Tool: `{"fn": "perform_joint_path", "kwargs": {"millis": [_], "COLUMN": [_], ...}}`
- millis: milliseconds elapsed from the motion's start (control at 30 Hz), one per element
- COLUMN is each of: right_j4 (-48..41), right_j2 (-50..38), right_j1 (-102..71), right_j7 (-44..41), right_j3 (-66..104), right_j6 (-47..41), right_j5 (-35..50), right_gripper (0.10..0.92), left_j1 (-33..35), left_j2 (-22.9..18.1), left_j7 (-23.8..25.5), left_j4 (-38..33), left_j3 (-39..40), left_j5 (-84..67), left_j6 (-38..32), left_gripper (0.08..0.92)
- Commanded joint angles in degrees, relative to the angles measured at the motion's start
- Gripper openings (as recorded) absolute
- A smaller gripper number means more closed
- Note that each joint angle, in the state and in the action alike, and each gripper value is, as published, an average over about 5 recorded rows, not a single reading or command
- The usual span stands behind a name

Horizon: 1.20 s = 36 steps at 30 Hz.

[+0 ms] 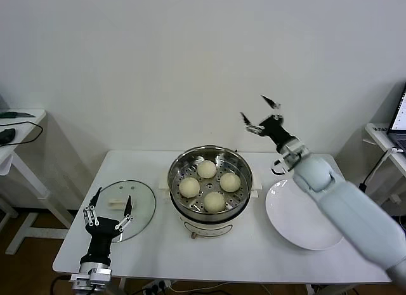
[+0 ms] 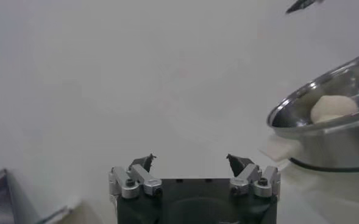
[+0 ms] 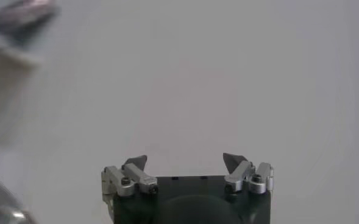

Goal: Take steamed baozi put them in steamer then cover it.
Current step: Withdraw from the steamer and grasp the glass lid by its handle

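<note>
Several cream-white baozi sit inside the shiny steel steamer at the table's middle. One baozi shows in the steamer in the left wrist view. The clear glass lid lies flat on the table left of the steamer. My left gripper is open and empty, at the lid's near left side. My right gripper is open and empty, raised high behind and right of the steamer, facing the wall. Both wrist views show open, empty grippers, the left and the right.
An empty white plate lies right of the steamer on the white table. A side table with cables stands far left, another with a laptop far right. The white wall is close behind.
</note>
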Motion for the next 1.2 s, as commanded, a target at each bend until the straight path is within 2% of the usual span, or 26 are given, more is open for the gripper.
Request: {"fn": "perform_joint_path", "kwargs": {"millis": [33,167,433,733,1200], "right_j4": [1.14,1.64,3.14,3.48,3.57], "right_j2": [11.24,13.94,18.05,20.12,20.49], "right_j1": [-35.25,-39.49,-43.71,-44.37,-43.49], "right_j7": [8.37,7.33,6.13,5.34,4.84], "right_j3": [33.58,35.18,35.79,35.73,34.87], "right_j6": [9.83,11.9,13.28,13.07,12.2], "right_j5": [-1.77,-1.98,-4.45,-6.61,-7.68], "right_gripper": [0.823,0.823,0.823,0.823,0.823], "left_j1": [-5.88,-7.32,-12.3,-17.63,-21.29], "left_j2": [2.07,3.72,3.74,4.32,5.25], "left_j7": [-1.72,-3.22,-6.98,-8.5,-8.25], "left_j4": [15.74,22.44,32.05,35.52,39.56], "left_j3": [-1.01,-0.5,-1.4,-1.54,-0.9], "left_j5": [28.88,38.68,51.22,51.79,51.4], "left_j6": [-2.08,-1.01,-3.07,-4.36,-3.51], "left_gripper": [0.823,0.823,0.823,0.823,0.823]}}
